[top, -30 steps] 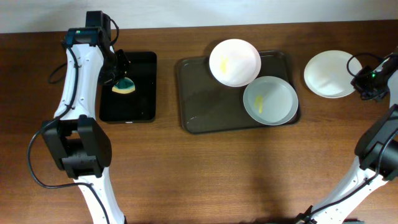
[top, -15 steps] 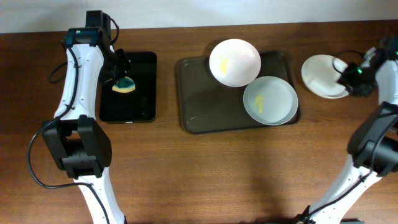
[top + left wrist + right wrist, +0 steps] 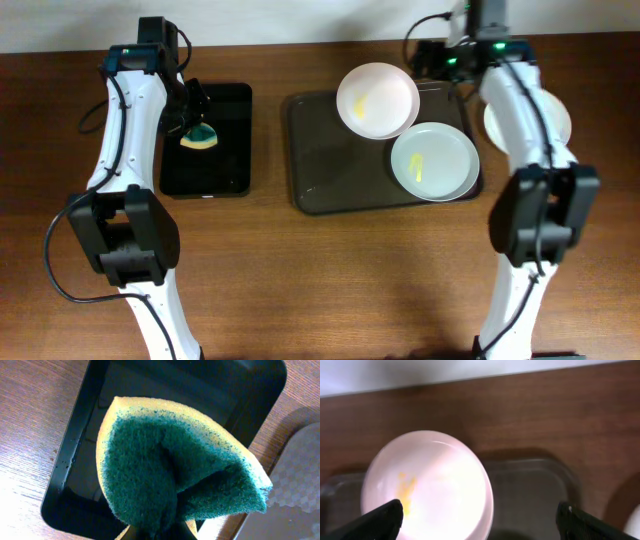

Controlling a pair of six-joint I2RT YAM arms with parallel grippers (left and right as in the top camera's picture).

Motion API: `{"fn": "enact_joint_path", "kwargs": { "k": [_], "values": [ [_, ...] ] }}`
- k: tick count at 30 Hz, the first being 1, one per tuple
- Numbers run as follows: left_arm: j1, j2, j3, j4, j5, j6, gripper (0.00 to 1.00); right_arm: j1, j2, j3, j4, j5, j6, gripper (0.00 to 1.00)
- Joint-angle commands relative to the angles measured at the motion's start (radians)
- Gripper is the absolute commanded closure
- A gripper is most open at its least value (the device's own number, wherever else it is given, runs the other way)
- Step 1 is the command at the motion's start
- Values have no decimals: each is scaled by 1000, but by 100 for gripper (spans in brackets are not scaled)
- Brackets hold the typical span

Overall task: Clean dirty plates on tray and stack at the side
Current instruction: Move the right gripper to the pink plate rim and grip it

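The tray (image 3: 320, 185) lay long-axis left-right, its left quarter bare. One plate (image 3: 377, 100) overhung the far rim, another (image 3: 435, 162) reached the right rim, and a third (image 3: 562, 123) sat outside. The right gripper (image 3: 479, 506) gaped wide; the left gripper (image 3: 156, 534) pinched a sponge (image 3: 170, 475).

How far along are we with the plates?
Done: one round white plate sits on the table right of the brown-grey rectangular tray. In hand: left gripper holds the green-yellow sponge over the glossy black tray; right gripper hangs open over the upper yellow-smeared plate. Left: that plate and the greenish smeared one on the tray.

soft, blurred, overexposed wrist view
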Motion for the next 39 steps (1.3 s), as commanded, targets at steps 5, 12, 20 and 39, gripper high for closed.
{"fn": "enact_joint_path", "kwargs": {
  "k": [5,12,20,39],
  "values": [
    [-2,-17,10,1,11,17,100,43,171,0,41,146,-16,22],
    [-2,-17,10,-1,11,17,100,42,193,-3,21,114,-16,59],
    [-2,-17,10,-1,11,17,100,44,193,-3,-21,16,-16,94],
    [-2,-17,10,2,11,17,100,182,185,95,-322,-215,-68,96]
  ]
}}
